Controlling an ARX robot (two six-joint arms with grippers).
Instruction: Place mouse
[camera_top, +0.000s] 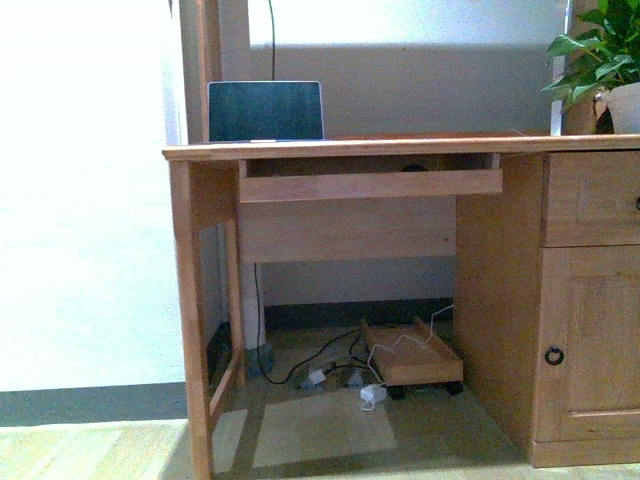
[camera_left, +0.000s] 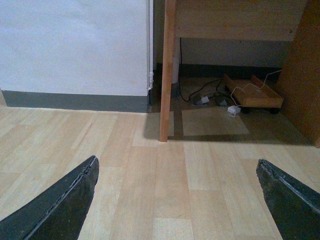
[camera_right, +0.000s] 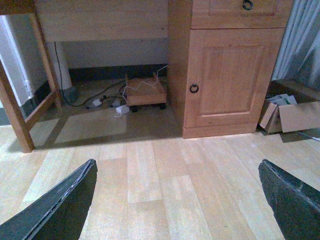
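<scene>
Strong light is blowing the wall (camera_top: 80, 200) left of the desk (camera_top: 350, 147) out to plain white in the front view, while the space under the desk top is lying in shade with one pale patch falling on the floor (camera_top: 320, 430). The left wrist view is looking about alike in brightness and colour to the right wrist view. The left gripper (camera_left: 176, 160) and the right gripper (camera_right: 177, 161) are each showing as dark, soft-edged shapes close to their own lens.
</scene>
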